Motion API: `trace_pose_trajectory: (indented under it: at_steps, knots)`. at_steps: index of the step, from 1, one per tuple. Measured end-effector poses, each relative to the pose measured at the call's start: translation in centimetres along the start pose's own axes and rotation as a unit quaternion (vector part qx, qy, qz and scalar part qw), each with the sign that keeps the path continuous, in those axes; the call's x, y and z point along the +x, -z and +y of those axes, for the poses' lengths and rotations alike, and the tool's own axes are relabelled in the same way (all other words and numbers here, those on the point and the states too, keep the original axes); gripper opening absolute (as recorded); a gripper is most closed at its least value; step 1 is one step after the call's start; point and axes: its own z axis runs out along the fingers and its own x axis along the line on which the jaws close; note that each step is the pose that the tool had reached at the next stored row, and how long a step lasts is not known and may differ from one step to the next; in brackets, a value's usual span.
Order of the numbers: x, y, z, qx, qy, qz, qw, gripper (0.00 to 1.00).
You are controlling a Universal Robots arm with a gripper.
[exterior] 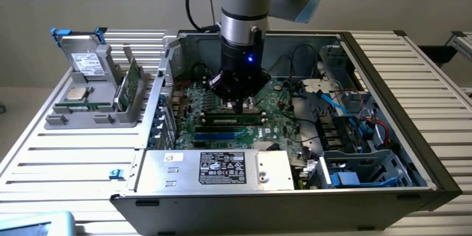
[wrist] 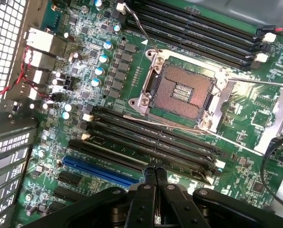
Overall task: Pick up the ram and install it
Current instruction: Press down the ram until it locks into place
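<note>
Gripper [wrist: 151,175]: fingers pressed together, poised over the ram [exterior: 233,118] in its motherboard [wrist: 108,71] slot; nothing pinched. Risk: uneven downward push could leave the stick half-seated or strain the board.

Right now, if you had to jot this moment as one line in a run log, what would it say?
tool: shut, empty | position: inside computer case, over memory slots | ram: seated in slot | processor socket: empty

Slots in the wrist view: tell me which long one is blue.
The blue slot, ending beside the shut gripper; the other long ones are black slots.
</note>
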Motion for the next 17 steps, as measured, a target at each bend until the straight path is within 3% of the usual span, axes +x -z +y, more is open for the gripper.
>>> trace_pose_trajectory:
  at_steps: [3,7,17]
  knots:
    - [0.0,0.05,-0.01,0.0034,-0.01,0.0016,0.9999,0.11]
    - [0.01,0.08,-0.01,0.0057,-0.023,0.0031,0.9997,0.11]
    - [0.01,0.08,-0.01,0.0051,-0.037,0.0044,0.9993,0.11]
